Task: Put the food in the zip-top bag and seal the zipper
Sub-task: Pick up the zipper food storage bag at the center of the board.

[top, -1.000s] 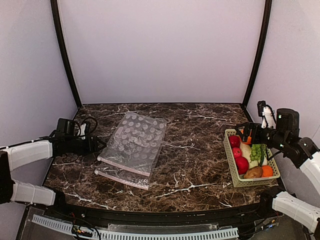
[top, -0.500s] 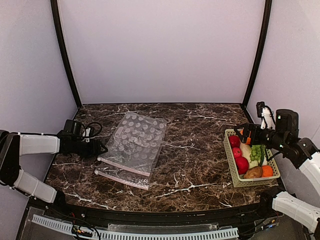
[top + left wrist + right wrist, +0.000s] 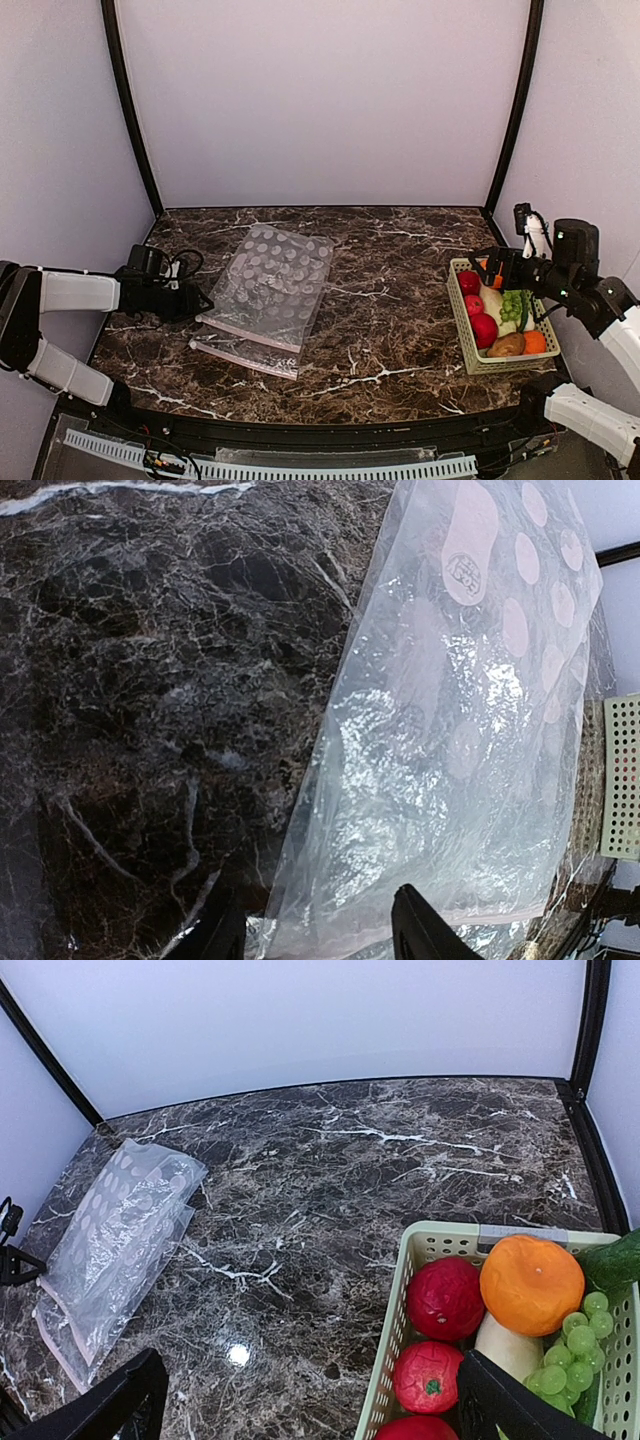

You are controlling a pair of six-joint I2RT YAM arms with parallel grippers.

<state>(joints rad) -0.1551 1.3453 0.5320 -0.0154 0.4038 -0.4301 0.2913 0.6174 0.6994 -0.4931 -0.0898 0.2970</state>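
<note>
Two arms, but our left gripper point(image 3: 200, 300) is way nearer. The bag point(image 3: 268, 280) sits right ahead of its part-open jaws, long axis running off forward and a bit right. Right gripper point(image 3: 492, 268) hangs wide open just above the food point(image 3: 483, 330).

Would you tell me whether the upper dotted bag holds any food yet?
Empty: the zip-top bag lies flat and clear through; the food sits in the green basket.

walls point(image 3: 320, 100): plain pale lilac | posts point(image 3: 125, 110): black, two corners | tabletop point(image 3: 400, 350): dark brown marble, white veins
</note>
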